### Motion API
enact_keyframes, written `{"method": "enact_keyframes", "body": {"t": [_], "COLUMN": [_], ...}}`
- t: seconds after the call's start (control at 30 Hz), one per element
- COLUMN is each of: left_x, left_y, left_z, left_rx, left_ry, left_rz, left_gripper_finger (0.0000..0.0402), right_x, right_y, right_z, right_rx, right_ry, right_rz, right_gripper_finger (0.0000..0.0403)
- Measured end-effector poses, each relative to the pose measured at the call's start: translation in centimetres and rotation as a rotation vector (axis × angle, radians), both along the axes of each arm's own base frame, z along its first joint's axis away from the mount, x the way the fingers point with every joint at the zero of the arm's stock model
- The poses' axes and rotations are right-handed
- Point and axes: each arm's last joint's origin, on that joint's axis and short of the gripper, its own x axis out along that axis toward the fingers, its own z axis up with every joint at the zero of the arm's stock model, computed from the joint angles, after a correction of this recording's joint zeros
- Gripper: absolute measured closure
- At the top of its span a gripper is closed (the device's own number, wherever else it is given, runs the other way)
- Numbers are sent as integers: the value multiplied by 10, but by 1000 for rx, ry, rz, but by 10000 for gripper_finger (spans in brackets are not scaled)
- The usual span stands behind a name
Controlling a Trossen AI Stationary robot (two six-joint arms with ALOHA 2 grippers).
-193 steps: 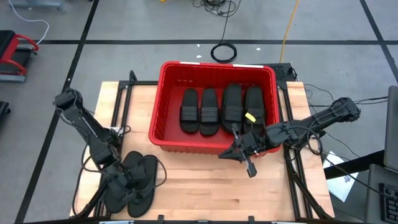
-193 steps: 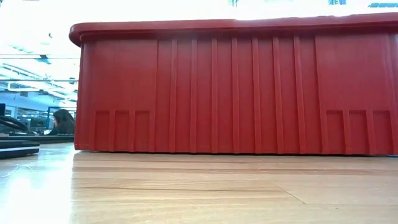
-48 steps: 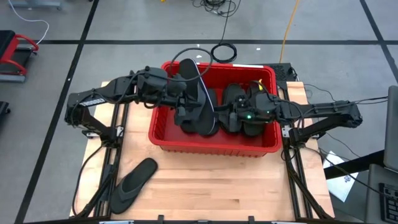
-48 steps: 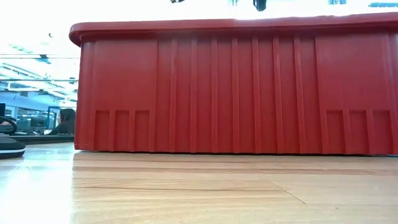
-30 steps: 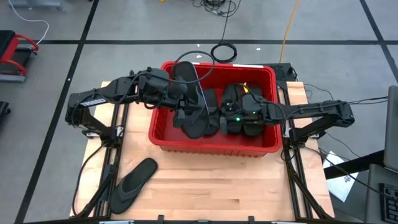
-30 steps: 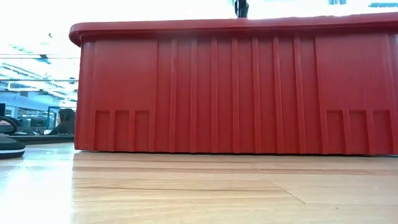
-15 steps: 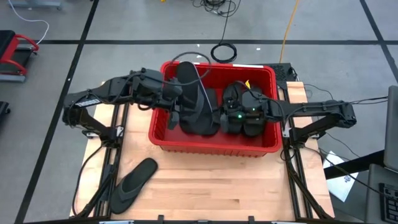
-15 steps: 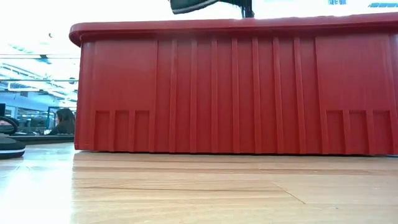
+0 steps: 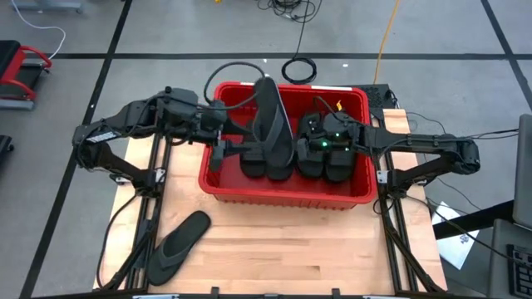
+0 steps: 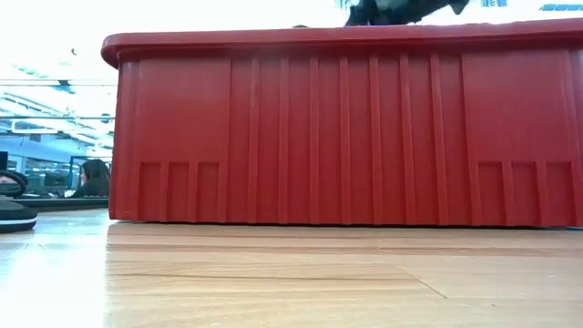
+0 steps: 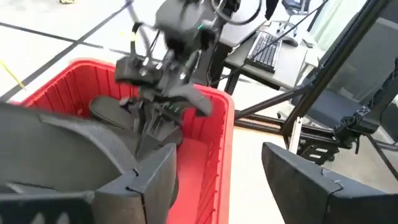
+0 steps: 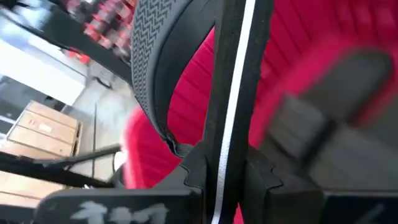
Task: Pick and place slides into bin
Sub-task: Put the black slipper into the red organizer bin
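Observation:
The red bin [image 9: 218,178] holds several black slides [image 9: 339,162] lying flat on its floor. A black flip-flop [image 9: 271,120] is held over them, strap side up, and my right gripper [image 9: 301,148], reaching in from the bin's right, is shut on it. My left gripper [image 9: 223,151] hangs open over the bin's left wall with nothing between its fingers [image 11: 149,180]; the flip-flop [image 11: 68,143] is beside them. Another flip-flop [image 9: 179,245] lies flat on the table at the near left. My right gripper pinches the flip-flop's sole between its two fingers, at the side edge with the white stripe [image 12: 231,118]. The fingers come about level from the table's right. The flip-flop is held top face up, its strap showing, over the slides in the bin.
The bin [image 10: 346,128] fills the middle of the wooden table [image 9: 283,249]; bare wood lies in front of it. The right arm's dark parts [image 10: 401,11] show above the bin's rim in the low view. The loose flip-flop [image 10: 14,214] shows at the far left there.
My left gripper has opened, let go of the flip-flop and drawn back toward the table's left edge. My right gripper, still shut on the flip-flop, has shifted toward the far edge and rolled. The flip-flop has turned from slanting to lying flatter, its top face up.

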Motion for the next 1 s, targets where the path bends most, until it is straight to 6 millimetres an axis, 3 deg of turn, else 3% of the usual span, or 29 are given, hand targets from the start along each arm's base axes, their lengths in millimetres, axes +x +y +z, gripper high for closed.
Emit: {"method": "enact_keyframes", "body": {"t": [0.2,0.37,0.5,0.63,0.77,1.0], "left_x": [-2,-1,-4,-8,2,21], "left_y": [1,1,3,15,30,41], "left_z": [-3,-6,-9,-18,-34,-49], "left_rx": [-35,-27,44,192,320,631], "left_ry": [33,65,103,202,320,419], "left_rz": [59,67,46,12,-35,-152], "left_gripper_finger": [165,165,165,165,165,165], "right_x": [-16,-22,-17,-7,-3,-4], "right_y": [-16,-29,-37,-40,-38,-33], "right_z": [-38,-50,-50,-33,-18,-15], "right_rx": [142,202,240,241,182,154], "right_ry": [56,76,16,-198,-350,-343], "right_rz": [-63,-77,-104,-98,-54,-9], "right_gripper_finger": [364,364,364,364,364,364]}}
